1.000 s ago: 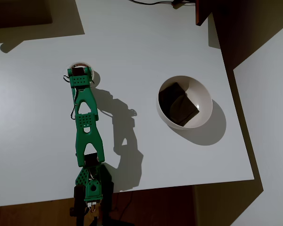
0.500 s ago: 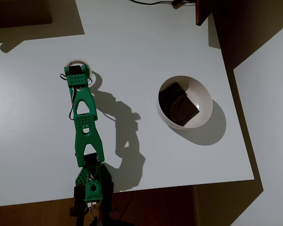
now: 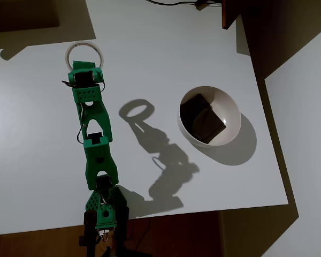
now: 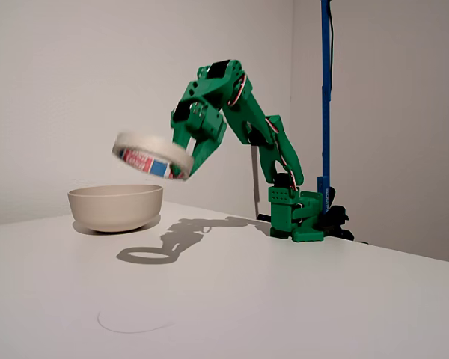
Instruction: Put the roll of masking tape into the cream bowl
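The green gripper [image 4: 185, 166] is clamped on the rim of the roll of masking tape [image 4: 153, 155], which sticks out ahead of the fingers, tilted and well clear of the white table [image 4: 284, 299]; from overhead the roll [image 3: 85, 54] shows as a pale ring just beyond the gripper [image 3: 86, 68]. The cream bowl [image 3: 232, 112] sits well apart to the gripper's right in the overhead view, a dark square block [image 3: 202, 118] inside it. In the fixed view the bowl [image 4: 115, 207] stands below and beyond the held roll.

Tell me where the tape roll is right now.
The roll of masking tape hangs in the air in the tool, above the table, not over the cream bowl.
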